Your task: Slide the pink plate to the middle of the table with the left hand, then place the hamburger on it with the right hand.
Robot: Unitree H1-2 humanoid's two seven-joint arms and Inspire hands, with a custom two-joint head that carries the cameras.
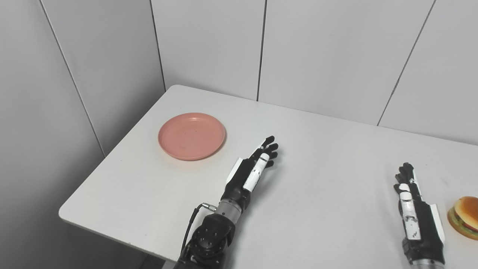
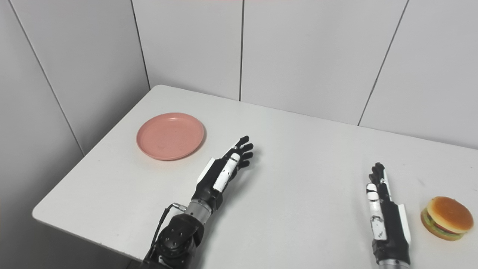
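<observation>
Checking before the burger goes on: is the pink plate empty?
Empty. The pink plate shows only its bare inside; the hamburger sits far right on the table.

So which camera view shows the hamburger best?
The right eye view: the whole hamburger shows there, on the table beside the right hand, with bun and fillings visible. In the left eye view the picture's right edge cuts it off, so only part shows.

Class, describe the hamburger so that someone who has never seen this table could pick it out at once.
Start at the white table that fills the corner between grey wall panels and follow it to its right end. There, just right of the right robot hand and apart from it, sits the hamburger. Its golden-brown bun over green and red layers makes it the only food; the pink plate lies empty far left.
</observation>
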